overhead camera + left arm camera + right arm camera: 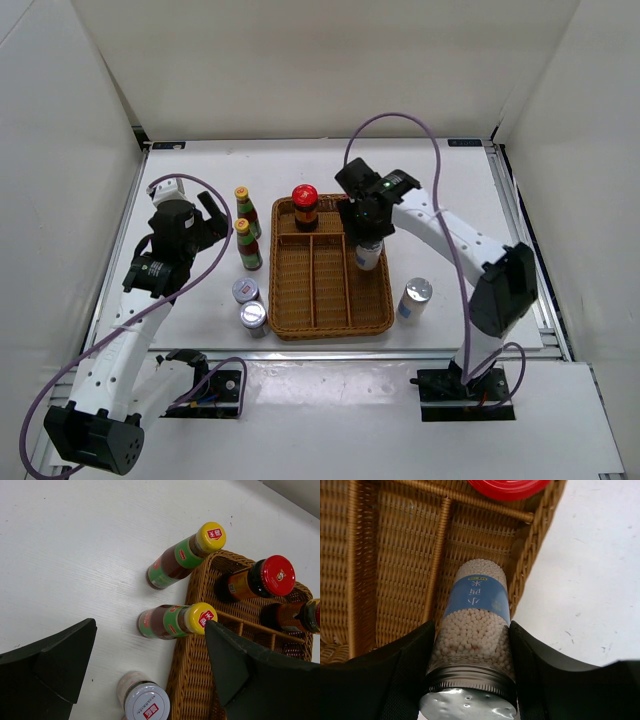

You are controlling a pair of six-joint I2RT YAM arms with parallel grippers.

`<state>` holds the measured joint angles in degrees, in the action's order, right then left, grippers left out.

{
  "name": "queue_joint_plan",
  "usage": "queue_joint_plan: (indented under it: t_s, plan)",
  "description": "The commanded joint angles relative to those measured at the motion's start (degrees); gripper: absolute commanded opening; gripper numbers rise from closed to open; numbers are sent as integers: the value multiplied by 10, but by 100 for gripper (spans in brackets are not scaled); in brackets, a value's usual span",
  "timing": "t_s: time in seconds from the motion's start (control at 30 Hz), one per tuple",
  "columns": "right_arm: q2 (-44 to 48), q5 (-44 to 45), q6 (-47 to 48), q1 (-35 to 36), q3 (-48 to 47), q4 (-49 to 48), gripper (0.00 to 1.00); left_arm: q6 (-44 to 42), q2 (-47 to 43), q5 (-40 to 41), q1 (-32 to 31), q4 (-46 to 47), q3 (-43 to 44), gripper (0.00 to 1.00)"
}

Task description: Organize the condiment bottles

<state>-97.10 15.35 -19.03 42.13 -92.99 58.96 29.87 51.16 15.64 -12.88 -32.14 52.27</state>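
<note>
My right gripper point(366, 238) point(472, 650) is shut on a tall white shaker point(368, 256) point(476, 625) with a blue label. The shaker's base is down in the right compartment of the wicker tray point(330, 324) point(390, 555). A red-capped dark jar point(305, 206) point(257, 580) stands in the tray's far compartment, with a second dark jar point(287, 616) beside it. Two yellow-capped sauce bottles point(242, 205) point(247, 243) stand left of the tray. My left gripper point(208, 222) point(150, 665) hangs open to the left of the bottles, holding nothing.
Two short silver-lidded jars point(245, 290) point(253, 316) stand by the tray's near left corner; one of these jars point(145, 702) shows in the left wrist view. Another silver-topped shaker point(415, 298) stands on the table right of the tray. White walls enclose the table.
</note>
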Motion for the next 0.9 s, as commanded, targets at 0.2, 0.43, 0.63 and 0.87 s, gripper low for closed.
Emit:
queue_joint_plan:
  t_s: [0.2, 0.43, 0.63, 0.87]
  plan:
    - [-57, -78, 0, -19, -11, -29, 42, 1, -11, 3, -2, 2, 0, 100]
    - [-29, -94, 0, -42, 0, -31, 88, 1, -11, 3, -2, 2, 0, 100]
    - [39, -7, -11, -42, -47, 34, 100, 1, -17, 3, -2, 2, 0, 100]
    - [191, 27, -95, -131, 47, 49, 100, 1, -17, 3, -2, 2, 0, 100]
